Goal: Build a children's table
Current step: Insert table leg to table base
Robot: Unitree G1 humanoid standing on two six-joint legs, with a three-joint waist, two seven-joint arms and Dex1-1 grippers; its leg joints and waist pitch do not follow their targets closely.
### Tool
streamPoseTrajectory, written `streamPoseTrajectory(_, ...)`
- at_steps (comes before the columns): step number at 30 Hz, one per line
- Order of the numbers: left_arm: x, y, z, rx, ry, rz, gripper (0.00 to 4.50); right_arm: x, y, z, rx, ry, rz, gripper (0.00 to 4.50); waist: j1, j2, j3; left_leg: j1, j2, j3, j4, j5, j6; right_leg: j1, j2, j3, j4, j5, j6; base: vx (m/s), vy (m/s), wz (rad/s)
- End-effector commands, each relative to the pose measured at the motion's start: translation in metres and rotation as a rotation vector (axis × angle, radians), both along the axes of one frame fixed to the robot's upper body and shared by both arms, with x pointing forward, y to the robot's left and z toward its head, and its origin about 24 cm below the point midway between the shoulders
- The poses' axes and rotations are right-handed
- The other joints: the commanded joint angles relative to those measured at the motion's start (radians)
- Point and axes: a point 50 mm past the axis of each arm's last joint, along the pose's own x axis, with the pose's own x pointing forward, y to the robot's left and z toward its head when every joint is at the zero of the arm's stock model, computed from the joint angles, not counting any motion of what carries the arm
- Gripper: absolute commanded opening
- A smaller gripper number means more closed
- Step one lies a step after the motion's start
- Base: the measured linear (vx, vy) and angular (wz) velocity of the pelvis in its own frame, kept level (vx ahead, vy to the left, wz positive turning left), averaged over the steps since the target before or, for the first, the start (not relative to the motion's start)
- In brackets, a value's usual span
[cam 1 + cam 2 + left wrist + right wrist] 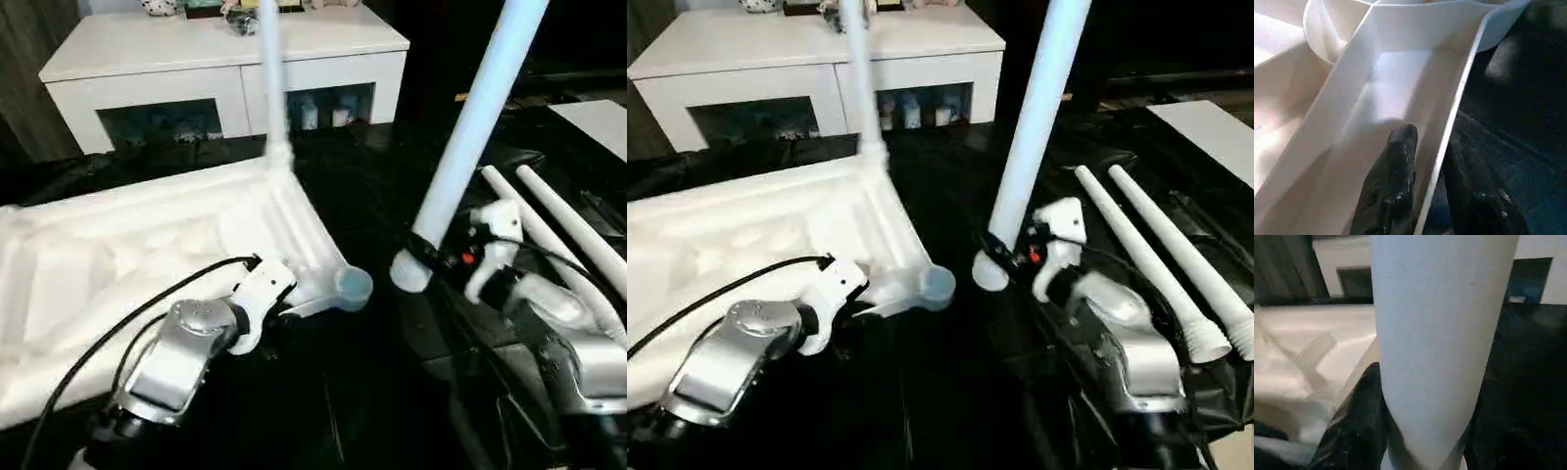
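White cabinet (225, 59) behind; left jaws pinch tabletop (118, 255) rim, right jaws seemingly clamp leg (470, 137).

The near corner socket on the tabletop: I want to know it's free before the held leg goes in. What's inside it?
The near corner socket of the tabletop looks empty at its rim; its depth is hidden. The right gripper holds the leg beside it.

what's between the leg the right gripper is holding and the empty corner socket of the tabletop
Nothing but bare dark floor covering. In the left eye view, the held leg's thick end hangs just beside the open corner socket of the tabletop, with a short empty gap.
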Motion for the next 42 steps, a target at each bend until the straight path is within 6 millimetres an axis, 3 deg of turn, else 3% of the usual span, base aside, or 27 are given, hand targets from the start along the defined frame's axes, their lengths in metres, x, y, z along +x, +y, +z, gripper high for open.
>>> streamPoseTrajectory(1, -0.004, 0.002, -0.01, -0.002, 0.042, 0.052, 0.67, 0.005, 0.0, 0.008, 0.056, 0.005, 0.005, 1.85, 0.013, -0.021, -0.046, 0.003, 0.069, -0.031, -0.086, -0.101, 0.088, 0.027, -0.048, 0.024, -0.072, -0.054, -0.278, 0.0, 0.0, 0.0)
streamPoseTrajectory(3, -0.002, -0.005, -0.008, -0.008, 0.007, 0.013, 0.67, 0.007, 0.008, 0.009, 0.067, 0.026, 0.083, 1.85, 0.018, -0.019, -0.049, 0.004, 0.068, -0.029, -0.082, -0.05, 0.112, 0.029, -0.048, 0.022, -0.066, 0.021, -0.291, 0.0, 0.0, 0.0)
streamPoseTrajectory(6, 0.0, -0.011, -0.006, -0.01, -0.026, -0.019, 0.67, 0.009, 0.017, 0.01, 0.059, 0.041, 0.189, 1.85, 0.028, -0.023, -0.049, 0.004, 0.069, -0.025, -0.079, -0.052, 0.127, 0.029, -0.051, 0.022, -0.067, 0.026, -0.297, 0.0, 0.0, 0.0)
streamPoseTrajectory(7, 0.003, -0.016, -0.005, -0.024, -0.045, -0.043, 0.67, 0.011, 0.023, 0.009, 0.052, 0.063, 0.268, 1.84, 0.03, -0.024, -0.049, 0.005, 0.069, -0.024, -0.078, -0.057, 0.127, 0.028, -0.052, 0.022, -0.068, 0.016, -0.297, 0.0, 0.0, 0.0)
streamPoseTrajectory(8, 0.006, -0.019, -0.004, -0.031, -0.061, -0.056, 0.67, 0.014, 0.024, 0.007, 0.05, 0.073, 0.288, 1.84, 0.029, -0.034, -0.048, 0.005, 0.07, -0.023, -0.079, -0.067, 0.124, 0.028, -0.05, 0.022, -0.069, -0.005, -0.297, 0.0, 0.0, 0.0)
streamPoseTrajectory(9, 0.007, -0.02, -0.003, -0.035, -0.069, -0.061, 0.67, 0.015, 0.024, 0.007, 0.05, 0.08, 0.295, 1.83, 0.034, -0.028, -0.047, 0.009, 0.07, -0.023, -0.079, -0.08, 0.117, 0.023, -0.052, 0.023, -0.071, -0.033, -0.298, 0.0, 0.0, 0.0)
streamPoseTrajectory(10, 0.009, -0.021, -0.002, -0.036, -0.077, -0.067, 0.67, 0.017, 0.025, 0.006, 0.049, 0.087, 0.307, 1.83, 0.034, -0.034, -0.047, 0.01, 0.071, -0.02, -0.079, -0.085, 0.114, 0.022, -0.052, 0.023, -0.072, -0.041, -0.297, 0.0, 0.0, 0.0)
streamPoseTrajectory(11, 0.01, -0.023, -0.001, -0.043, -0.088, -0.084, 0.67, 0.019, 0.025, 0.006, 0.044, 0.091, 0.315, 1.83, 0.04, -0.032, -0.047, 0.012, 0.073, -0.021, -0.08, -0.075, 0.105, 0.022, -0.052, 0.024, -0.07, -0.041, -0.292, 0.0, 0.0, 0.0)
streamPoseTrajectory(12, 0.012, -0.024, 0.001, -0.045, -0.108, -0.102, 0.67, 0.021, 0.025, 0.006, 0.042, 0.092, 0.317, 1.83, 0.043, -0.041, -0.047, 0.012, 0.074, -0.019, -0.081, -0.068, 0.102, 0.021, -0.05, 0.024, -0.07, -0.032, -0.287, 0.0, 0.0, 0.0)
streamPoseTrajectory(14, 0.016, -0.027, 0.004, -0.058, -0.148, -0.143, 0.67, 0.026, 0.025, 0.007, 0.04, 0.092, 0.321, 1.83, 0.049, -0.046, -0.048, 0.012, 0.072, -0.017, -0.08, -0.069, 0.1, 0.02, -0.051, 0.023, -0.07, -0.042, -0.284, 0.0, 0.0, 0.0)
streamPoseTrajectory(17, 0.021, -0.028, 0.008, -0.062, -0.199, -0.192, 0.67, 0.029, 0.025, 0.01, 0.042, 0.084, 0.332, 1.83, 0.054, -0.047, -0.049, 0.012, 0.073, -0.017, -0.08, -0.049, 0.094, 0.018, -0.052, 0.023, -0.063, -0.014, -0.278, 0.0, 0.0, 0.0)
streamPoseTrajectory(18, 0.024, -0.028, 0.013, -0.104, -0.191, -0.225, 1.23, 0.032, 0.025, 0.013, 0.047, 0.078, 0.342, 1.83, 0.055, -0.05, -0.053, 0.013, 0.072, -0.017, -0.078, -0.021, 0.098, 0.019, -0.051, 0.022, -0.056, 0.025, -0.279, 0.0, 0.0, 0.0)
streamPoseTrajectory(19, 0.024, -0.028, 0.013, -0.109, -0.192, -0.231, 1.37, 0.032, 0.025, 0.013, 0.048, 0.078, 0.344, 1.83, 0.058, -0.049, -0.054, 0.015, 0.071, -0.016, -0.076, -0.009, 0.102, 0.015, -0.05, 0.021, -0.055, 0.041, -0.281, 0.0, 0.0, 0.0)
streamPoseTrajectory(20, 0.027, -0.027, 0.016, -0.125, -0.194, -0.239, 1.37, 0.032, 0.025, 0.014, 0.048, 0.076, 0.351, 1.83, 0.057, -0.052, -0.058, 0.01, 0.071, -0.016, -0.072, 0.032, 0.115, 0.019, -0.05, 0.021, -0.047, 0.101, -0.287, 0.0, 0.0, 0.0)
streamPoseTrajectory(22, 0.033, -0.025, 0.023, -0.132, -0.212, -0.283, 1.53, 0.034, 0.024, 0.014, 0.043, 0.073, 0.361, 1.83, 0.062, -0.054, -0.059, 0.007, 0.07, -0.015, -0.068, 0.066, 0.134, 0.017, -0.051, 0.02, -0.042, 0.138, -0.297, 0.0, 0.0, 0.0)
streamPoseTrajectory(24, 0.037, -0.024, 0.025, -0.124, -0.228, -0.321, 1.82, 0.034, 0.023, 0.014, 0.041, 0.072, 0.363, 1.83, 0.065, -0.053, -0.059, 0.008, 0.072, -0.014, -0.068, 0.064, 0.135, 0.016, -0.051, 0.018, -0.041, 0.139, -0.303, 0.0, 0.0, 0.0)
streamPoseTrajectory(28, 0.046, -0.022, 0.027, -0.099, -0.252, -0.43, 1.82, 0.035, 0.019, 0.016, 0.04, 0.064, 0.363, 1.83, 0.061, -0.059, -0.056, 0.005, 0.07, -0.014, -0.069, 0.042, 0.131, 0.018, -0.053, 0.019, -0.043, 0.123, -0.299, 0.0, 0.0, 0.0)
streamPoseTrajectory(29, 0.051, -0.021, 0.028, -0.087, -0.254, -0.457, 1.82, 0.035, 0.018, 0.017, 0.038, 0.06, 0.361, 1.83, 0.06, -0.052, -0.057, 0.007, 0.069, -0.012, -0.069, 0.028, 0.123, 0.018, -0.053, 0.02, -0.045, 0.11, -0.296, 0.0, 0.0, 0.0)
streamPoseTrajectory(31, 0.055, -0.02, 0.028, -0.079, -0.257, -0.487, 1.82, 0.034, 0.017, 0.017, 0.036, 0.056, 0.359, 1.83, 0.059, -0.052, -0.059, 0.009, 0.07, -0.013, -0.07, 0.02, 0.11, 0.019, -0.053, 0.02, -0.043, 0.114, -0.295, 0.0, 0.0, 0.0)
streamPoseTrajectory(33, 0.057, -0.018, 0.027, -0.065, -0.223, -0.543, 1.82, 0.033, 0.015, 0.018, 0.03, 0.05, 0.355, 1.83, 0.055, -0.04, -0.06, 0.012, 0.069, -0.014, -0.07, 0.023, 0.098, 0.017, -0.05, 0.018, -0.043, 0.146, -0.303, 0.0, 0.0, 0.0)
streamPoseTrajectory(34, 0.056, -0.016, 0.025, -0.056, -0.196, -0.572, 1.82, 0.032, 0.014, 0.018, 0.027, 0.048, 0.351, 1.83, 0.055, -0.042, -0.062, 0.011, 0.07, -0.014, -0.069, 0.022, 0.097, 0.019, -0.05, 0.018, -0.04, 0.157, -0.307, 0.0, 0.0, 0.0)
streamPoseTrajectory(36, 0.057, -0.015, 0.022, -0.038, -0.178, -0.596, 1.82, 0.03, 0.012, 0.018, 0.02, 0.043, 0.344, 1.83, 0.054, -0.028, -0.062, 0.011, 0.07, -0.015, -0.07, 0.013, 0.088, 0.021, -0.053, 0.018, -0.037, 0.173, -0.32, 0.0, 0.0, 0.0)
streamPoseTrajectory(38, 0.061, -0.014, 0.018, -0.02, -0.18, -0.586, 1.82, 0.029, 0.01, 0.018, 0.013, 0.039, 0.338, 1.83, 0.052, -0.034, -0.063, 0.012, 0.07, -0.013, -0.068, 0.007, 0.09, 0.023, -0.051, 0.019, -0.039, 0.191, -0.326, 0.0, 0.0, 0.0)
streamPoseTrajectory(39, 0.061, -0.014, 0.018, -0.02, -0.18, -0.586, 1.82, 0.029, 0.01, 0.018, 0.013, 0.039, 0.338, 1.83, 0.052, -0.035, -0.063, 0.011, 0.069, -0.013, -0.068, 0.011, 0.092, 0.024, -0.052, 0.019, -0.038, 0.198, -0.328, 0.0, 0.0, 0.0)
streamPoseTrajectory(40, 0.063, -0.013, 0.016, -0.007, -0.185, -0.582, 1.82, 0.028, 0.01, 0.018, 0.012, 0.037, 0.338, 1.83, 0.054, -0.028, -0.064, 0.01, 0.071, -0.015, -0.067, 0.012, 0.094, 0.025, -0.054, 0.019, -0.037, 0.205, -0.333, 0.0, 0.0, 0.0)
streamPoseTrajectory(41, 0.064, -0.012, 0.013, -0.001, -0.178, -0.577, 1.82, 0.027, 0.009, 0.018, 0.012, 0.036, 0.338, 1.83, 0.054, -0.033, -0.064, 0.011, 0.071, -0.014, -0.068, 0.006, 0.095, 0.026, -0.053, 0.019, -0.039, 0.206, -0.335, 0.0, 0.0, 0.0)
streamPoseTrajectory(42, 0.066, -0.01, 0.009, 0.013, -0.16, -0.568, 1.82, 0.026, 0.009, 0.018, 0.011, 0.035, 0.338, 1.83, 0.055, -0.03, -0.064, 0.01, 0.071, -0.014, -0.068, 0.0, 0.094, 0.026, -0.053, 0.019, -0.039, 0.203, -0.337, 0.0, 0.0, 0.0)
